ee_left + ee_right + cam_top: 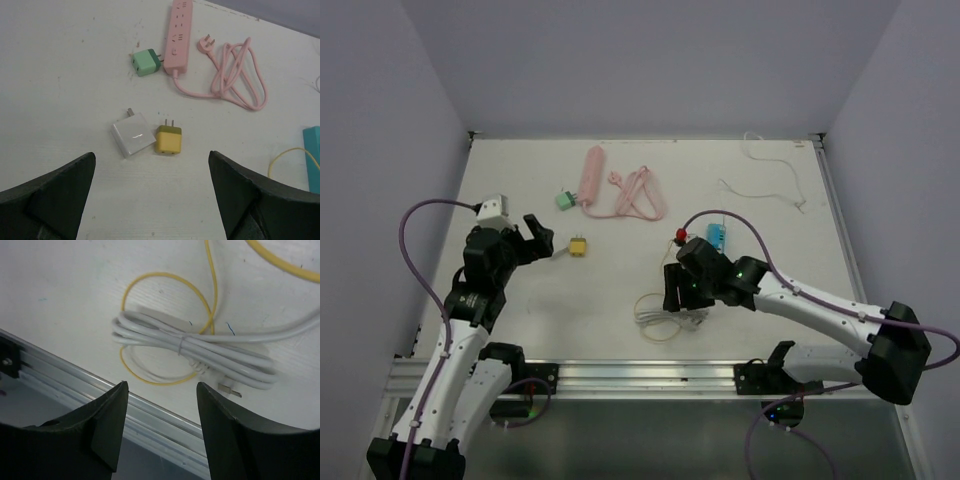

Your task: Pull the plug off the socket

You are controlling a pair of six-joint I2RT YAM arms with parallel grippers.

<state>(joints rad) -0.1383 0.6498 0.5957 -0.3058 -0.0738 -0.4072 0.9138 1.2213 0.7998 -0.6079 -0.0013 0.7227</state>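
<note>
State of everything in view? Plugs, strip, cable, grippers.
pink power strip: nothing plugged in
strip's own plug: unplugged, lying loose
green adapter: unplugged, beside strip
silver adapter: unplugged, lying flat
yellow adapter: unplugged, touching silver adapter
white cable: coiled, tied
left gripper: open, empty
right gripper: open, empty

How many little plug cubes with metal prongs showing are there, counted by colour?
Green square plastic plug cube: 1
Yellow square plastic plug cube: 1
Silver square plug cube: 1
Total: 3
</note>
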